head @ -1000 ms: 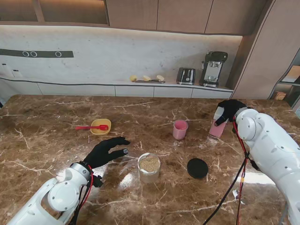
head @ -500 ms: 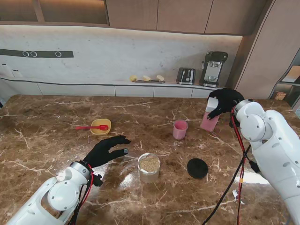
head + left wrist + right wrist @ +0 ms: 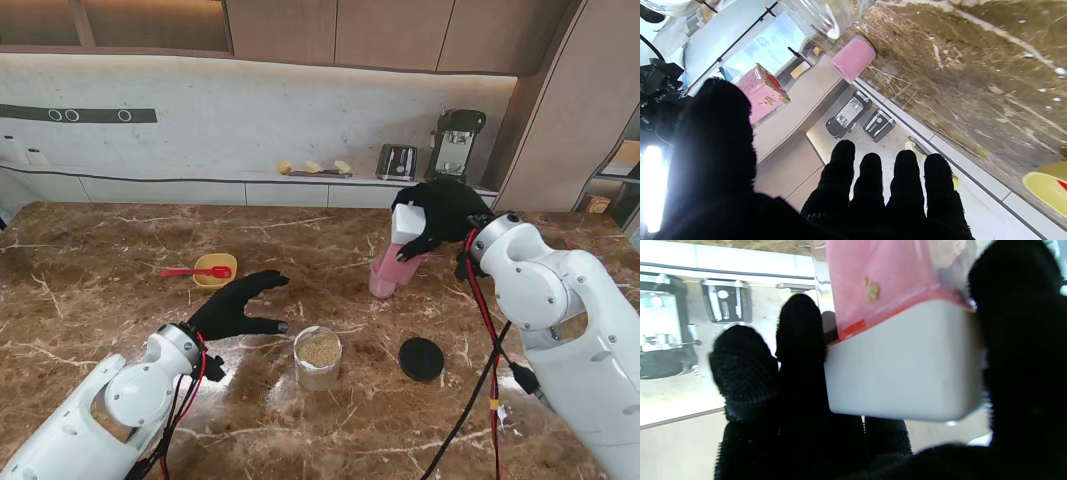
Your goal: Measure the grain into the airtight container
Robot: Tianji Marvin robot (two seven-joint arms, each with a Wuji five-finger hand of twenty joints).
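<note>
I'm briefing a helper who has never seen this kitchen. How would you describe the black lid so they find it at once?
On the brown marble table, look to the right of the clear jar holding grain. The black lid lies flat there, alone. It is the only dark round disc on the table, unlike the pink cup farther from me.

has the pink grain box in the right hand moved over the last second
Yes. The right hand has carried the pink grain box to the robot's left, from beside the table's right end to above the table, nearer the robot than the pink cup, which stayed put.
</note>
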